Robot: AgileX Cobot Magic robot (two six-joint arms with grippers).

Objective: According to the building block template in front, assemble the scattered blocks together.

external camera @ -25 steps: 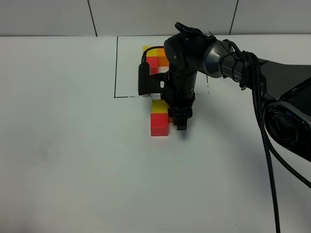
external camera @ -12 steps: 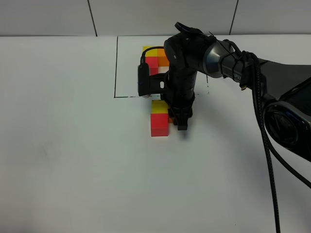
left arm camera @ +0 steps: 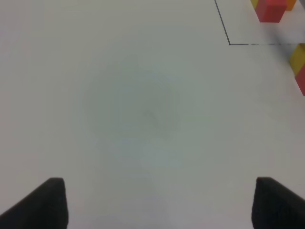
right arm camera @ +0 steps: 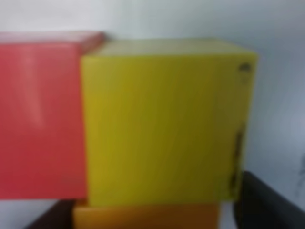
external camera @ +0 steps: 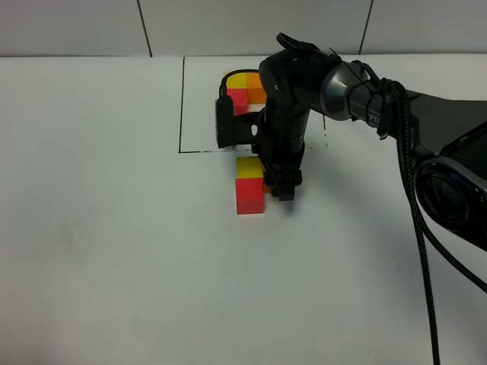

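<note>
Right tool (external camera: 284,190) points straight down at the tabletop (external camera: 114,243), its tip planted just to the right of the loose blocks, and an orange cube (right arm camera: 145,215) sits low between its dark fingers (right arm camera: 264,198); only a sliver of that cube shows in the high view, at the edge of the arm. The fingers flank the orange cube, and the tool is opening to let go of it, though the contact itself is blurred in the wrist view. Pressed against the orange cube is the yellow cube (external camera: 249,167), which fills most of the right wrist view, with the red cube (external camera: 249,196) touching its side. From above, the red cube lies nearest the camera, the yellow cube directly behind it, and the orange one tucked to the right of the yellow, under the tool.

Left tool (left arm camera: 157,202) hovers over bare white tabletop well to the left, its two dark fingertips (left arm camera: 45,202) spread wide apart with nothing between them; it does not show in the high view.

Just beyond the loose blocks runs the near edge of a thin black drawn rectangle (external camera: 183,106). Inside it, farther back, sits the building block template (external camera: 242,87): a yellow cube and an orange cube side by side at the rear with a red cube in front of the yellow one, partly hidden by the right arm (external camera: 358,91). A black cable (external camera: 418,228) trails down from that arm on the right side.
</note>
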